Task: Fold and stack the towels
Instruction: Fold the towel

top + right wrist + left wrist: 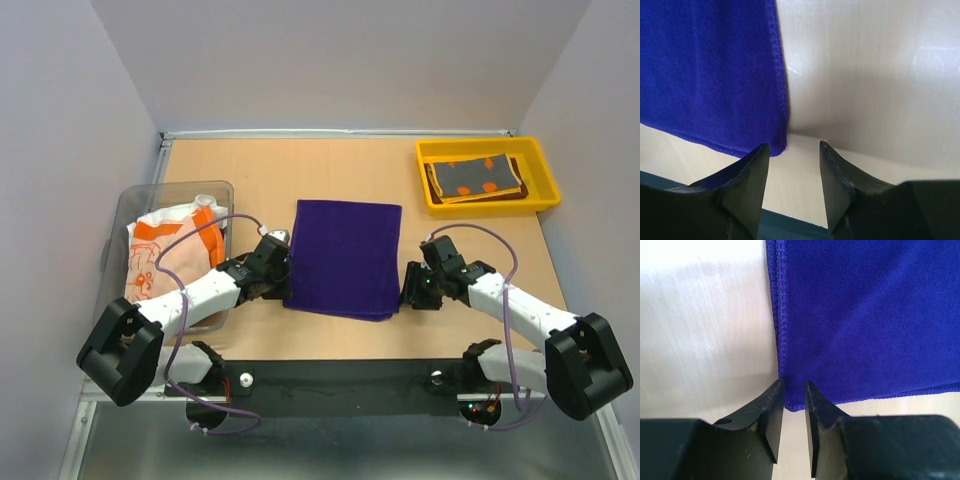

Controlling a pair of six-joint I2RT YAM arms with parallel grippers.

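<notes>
Two pale lilac walls and a grey back wall close in the light wooden table point(250, 165) we work on, with a black strip along its near edge. We see the purple towel point(345, 257) lying folded flat at the table's middle, a yellow tray point(540, 200) at the far right holding a grey towel with orange spots point(472, 177) on top of a dark brown one point(518, 192), and a clear plastic bin point(120, 215) at the left with an orange-and-white patterned towel point(165, 250) bunched inside. How many layers the purple towel has we cannot tell, and the brown one shows only at its edges. Our left arm reaches low across to the towel's near left corner; the left gripper point(794, 405) has its jaws drawn narrow around that corner, though we cannot tell if they pinch it yet. Our right arm bends in toward the near right corner; the right gripper point(792, 170) stands parted, one finger point(747, 180) just beside the hem, nothing between the jaws but bare table.
</notes>
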